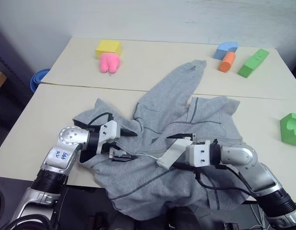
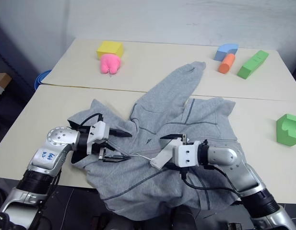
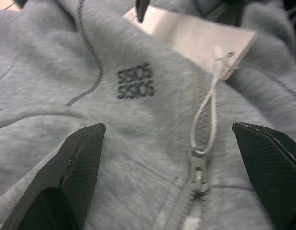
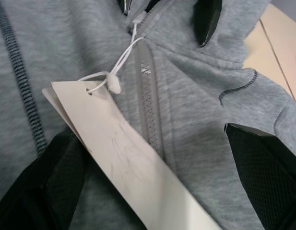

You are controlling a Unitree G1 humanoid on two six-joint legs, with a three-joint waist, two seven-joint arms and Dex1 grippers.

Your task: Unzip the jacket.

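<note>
We count one grey jacket [image 1: 186, 143] with one white paper tag [image 1: 170, 155], one pink soft toy, and five blocks: one yellow [image 1: 108, 47], one blue [image 1: 226, 49], one orange [image 1: 227, 62] and two green [image 1: 253, 63] [image 1: 291, 128].

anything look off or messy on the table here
The jacket lies crumpled and skewed, its near edge drooping over the table front. Its white paper tag sprawls across the closed zipper.
</note>
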